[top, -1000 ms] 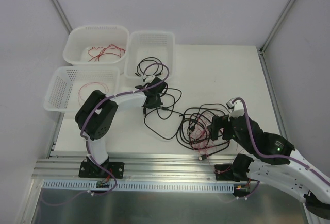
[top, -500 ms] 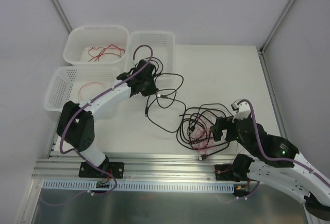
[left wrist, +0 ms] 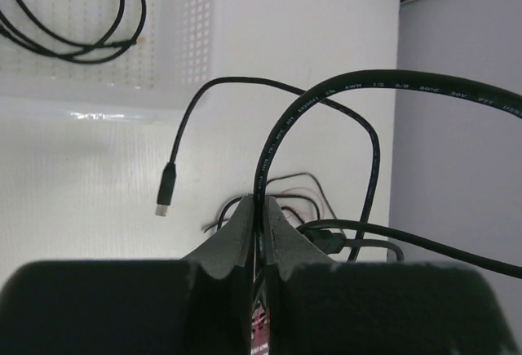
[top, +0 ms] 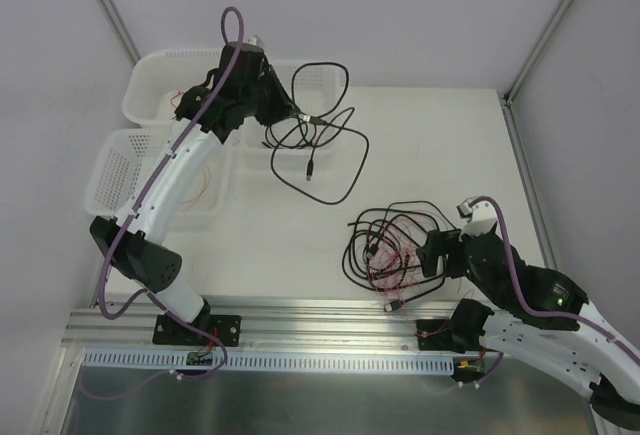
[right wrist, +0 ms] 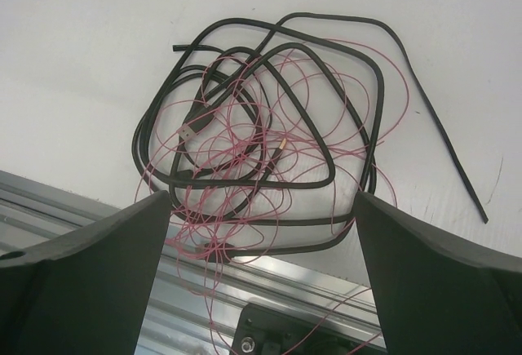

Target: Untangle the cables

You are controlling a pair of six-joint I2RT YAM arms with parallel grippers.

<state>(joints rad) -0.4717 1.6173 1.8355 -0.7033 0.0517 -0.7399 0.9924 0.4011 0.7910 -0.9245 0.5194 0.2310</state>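
Cable [left wrist: 351, 83] pinched in left gripper [left wrist: 259, 212], looping aloft, plug end [left wrist: 165, 188] hanging down, right gripper [right wrist: 257, 200] spread over red-and-black tangle [right wrist: 236, 139]

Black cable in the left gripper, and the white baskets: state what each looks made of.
Black cable: probably a rubbery plastic jacket, matte, with white lettering printed along it. Baskets: likely moulded white plastic, judging by the regular perforated grid walls.

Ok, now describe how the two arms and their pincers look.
They match. The left arm and right arm have white links joined by black joint housings, with a purple cable running along each. The left pincer and right pincer are black, each with two dark wedge-shaped fingers.
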